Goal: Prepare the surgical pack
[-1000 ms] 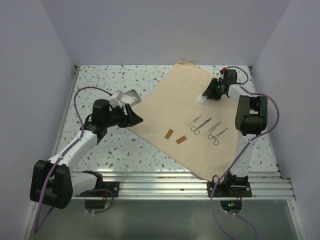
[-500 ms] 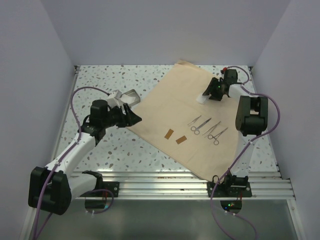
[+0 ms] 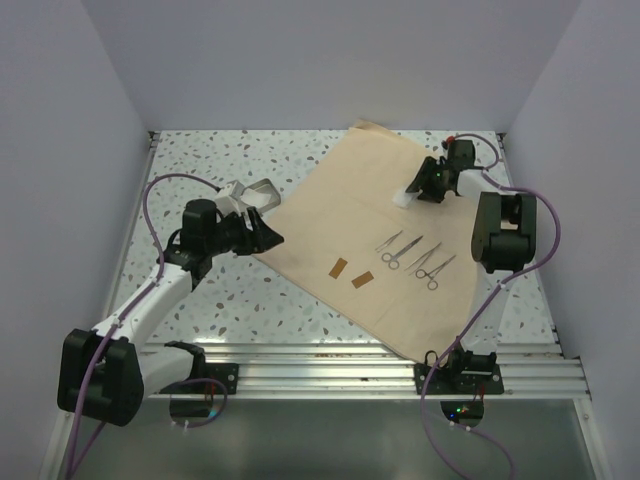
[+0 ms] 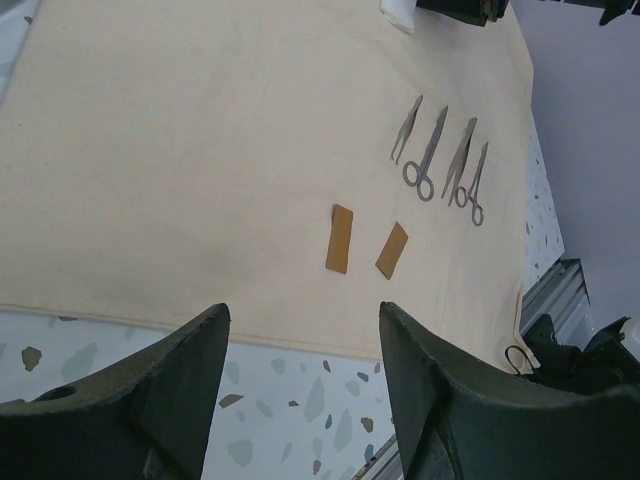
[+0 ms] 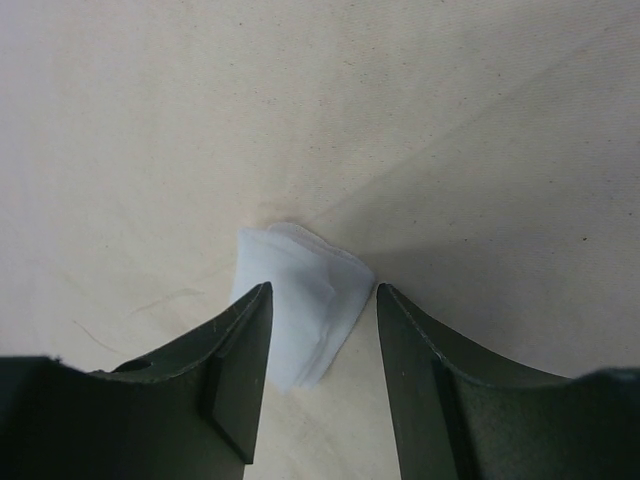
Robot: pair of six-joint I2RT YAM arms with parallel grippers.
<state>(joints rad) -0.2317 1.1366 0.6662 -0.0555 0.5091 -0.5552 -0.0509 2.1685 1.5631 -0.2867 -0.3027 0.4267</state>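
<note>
left gripper [image 3: 268, 236] hangs slack-jawed and holds nothing. the steel tray [image 3: 258, 191] sits just beside its wrist, and the surgical pack [image 3: 340, 200] starts just ahead of its tips. the pack is a flat open sheet lying cornerwise, with its long diagonal running from the far wall to the near rail. right gripper [image 3: 411, 192] is part open around a white pad [image 5: 300, 300], with the instruments [image 3: 415, 255] lying back toward its base. this looks like the laying-out step. the next move probably calls for getting the tray onto the sheet.
</note>
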